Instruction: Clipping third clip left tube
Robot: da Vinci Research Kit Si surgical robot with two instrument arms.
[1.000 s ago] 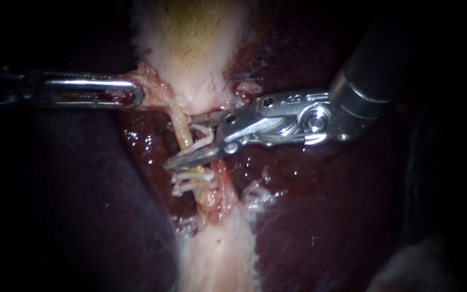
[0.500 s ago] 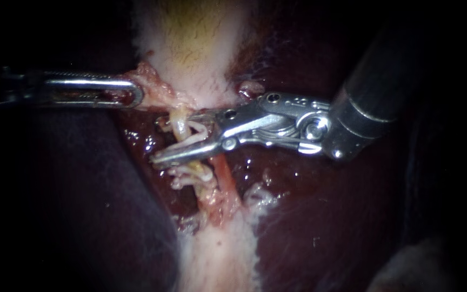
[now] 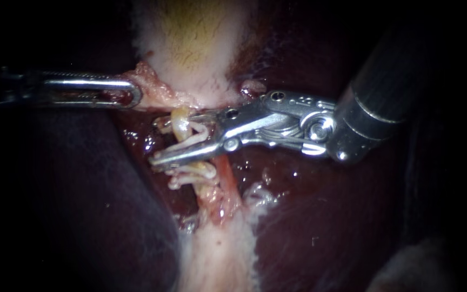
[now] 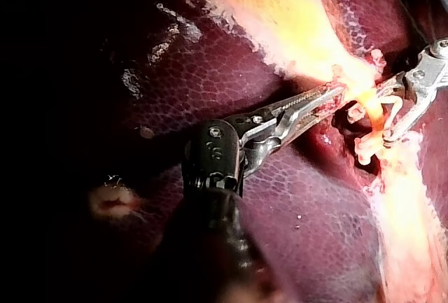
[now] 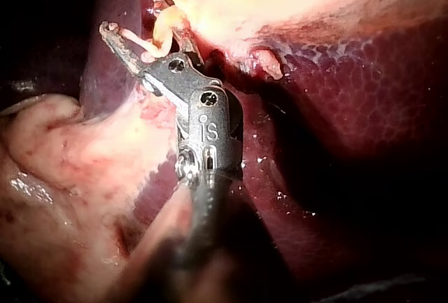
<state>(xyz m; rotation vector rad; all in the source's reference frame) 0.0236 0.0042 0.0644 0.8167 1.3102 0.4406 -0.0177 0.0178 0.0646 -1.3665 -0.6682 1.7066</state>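
L instrument [image 3: 136,93] clamped on gallbladder [image 3: 190,54] edge. R instrument [image 3: 156,140] jaws, apart, hold a clip [image 3: 194,132] astride left tube [image 3: 179,116], above lower clips [image 3: 193,172]. Seating prob. square, hard to tell. Next: squeeze shut evenly.

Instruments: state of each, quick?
Left instrument: shut on tissue beside the gallbladder.
Right instrument: holding a clip astride the left tube, not yet squeezed flat.
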